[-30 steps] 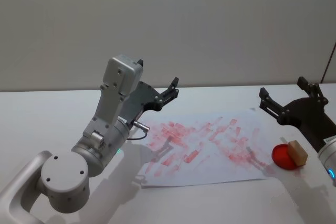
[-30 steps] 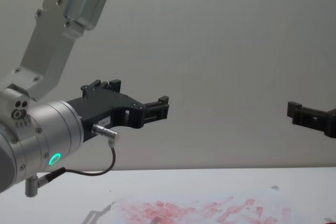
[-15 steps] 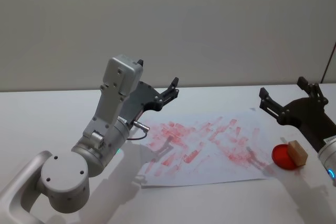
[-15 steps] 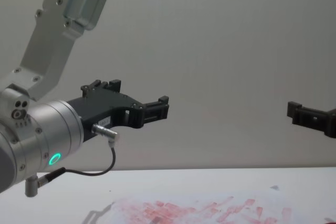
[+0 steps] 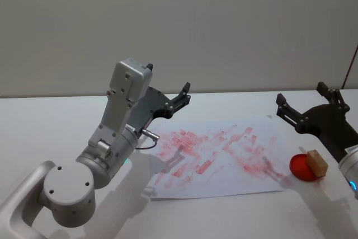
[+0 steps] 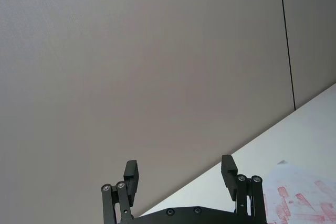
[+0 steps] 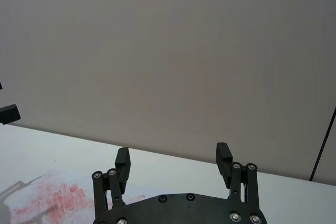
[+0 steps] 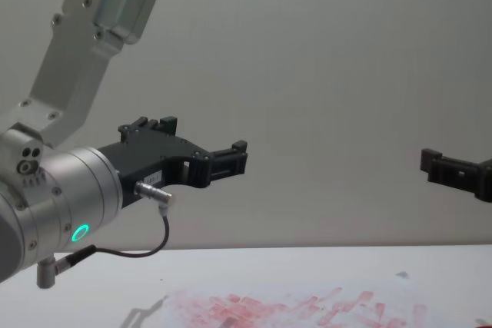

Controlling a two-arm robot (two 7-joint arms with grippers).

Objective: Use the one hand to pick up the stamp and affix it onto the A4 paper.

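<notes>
Light-brown wood block, the stamp (image 5: 316, 162), sits on a round red ink pad (image 5: 302, 169) at the right end of the white table (image 5: 56, 121). It is just off the right edge of the A4 paper (image 5: 224, 163) and nothing grips it. The head view gives this layout from above: the sheet lies flat mid-table, crowded with smeared pinkish-red rectangular prints, and its right corner comes close to the pad.

The right gripper (image 5: 301, 93) is above the table's right side, beyond the stamp and pad, fingers pointing toward the far wall. The left gripper (image 5: 183, 94) reaches out over the far left part of the sheet from its silver wrist.

The chest view adds height. The left gripper (image 8: 234, 157) shows well above the table top, roughly level, with a green ring light (image 8: 79, 231) on its silver cylinder and a thin cable (image 8: 146, 247) looping below. The right gripper (image 8: 442, 167) comes in from the right edge at a similar height, clear of the paper (image 8: 307, 305) along the bottom.

The wrist views settle the jaws. In the left wrist view the left gripper (image 6: 179, 165) has its two fingers spread wide with bare wall between them — nothing held, a corner of the printed sheet (image 6: 299, 198) beside it. In the right wrist view the right gripper (image 7: 172, 153) is likewise spread wide and empty, with the paper's red smears (image 7: 47, 200) off to one side.
</notes>
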